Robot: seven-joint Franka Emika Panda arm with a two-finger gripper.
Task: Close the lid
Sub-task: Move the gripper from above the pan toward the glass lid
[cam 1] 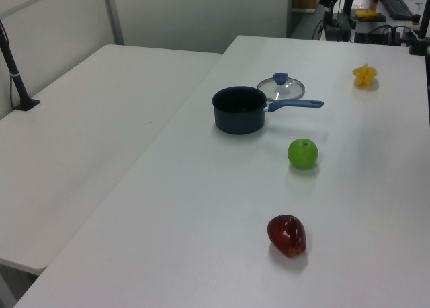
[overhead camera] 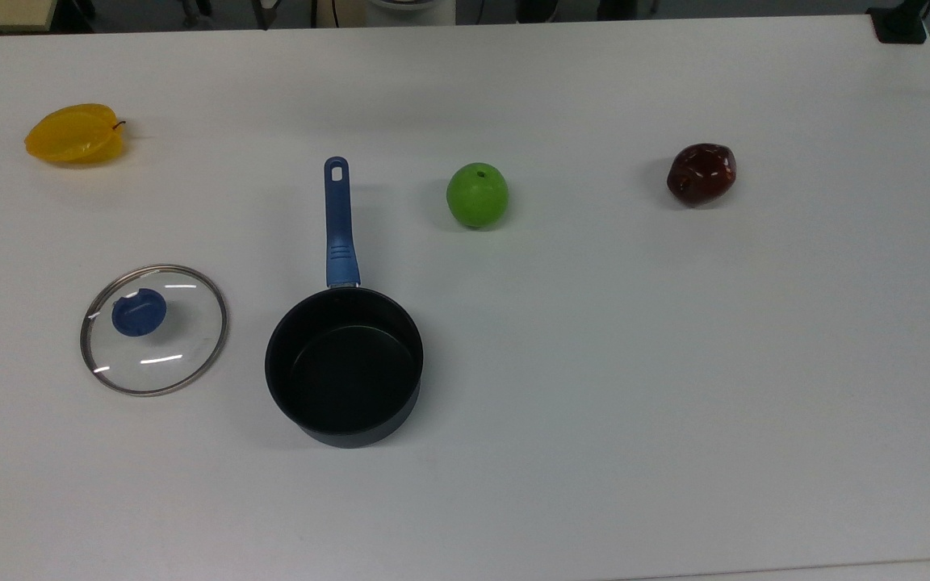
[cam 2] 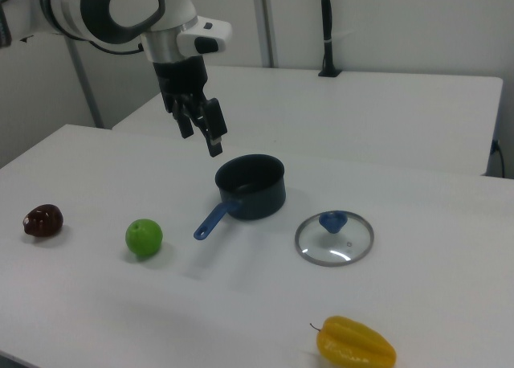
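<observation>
We count one lid [overhead camera: 153, 329] lying beside one pot [overhead camera: 344, 365]; three fruits; gripper [cam 2: 203, 129] hanging empty, fingers apart.

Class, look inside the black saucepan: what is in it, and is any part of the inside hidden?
The saucepan holds nothing; its dark bare bottom shows in the top view. Its near wall hides part of the inside. The lid lies on the table beside it.

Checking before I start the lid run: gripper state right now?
Gripper: open, holding nothing, raised above the table, apart from the saucepan. Lid lies flat on the table beside the pan.
</observation>
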